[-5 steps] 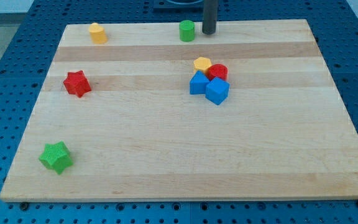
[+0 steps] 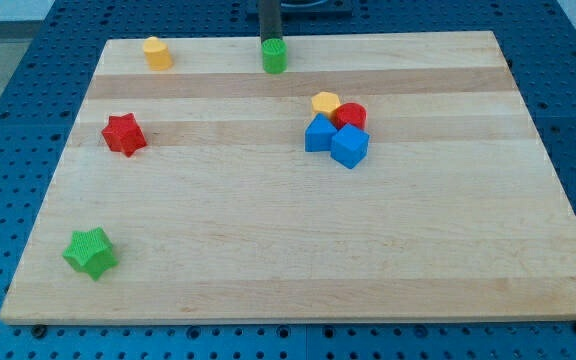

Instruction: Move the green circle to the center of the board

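Note:
The green circle [image 2: 274, 57] stands near the top edge of the wooden board [image 2: 268, 250], a little left of the middle. My tip [image 2: 269, 39] is right behind it, at its upper side, and touches it or nearly so. The rod rises out of the view's top.
A yellow block [image 2: 156, 52] is at the top left. A red star [image 2: 124, 134] is at the left. A green star [image 2: 90, 251] is at the bottom left. A cluster right of centre holds a yellow hexagon [image 2: 325, 103], a red circle [image 2: 351, 116] and two blue blocks [image 2: 319, 133] [image 2: 349, 146].
My tip has moved left from the green circle's right side to behind it. The green circle has shifted left and slightly down.

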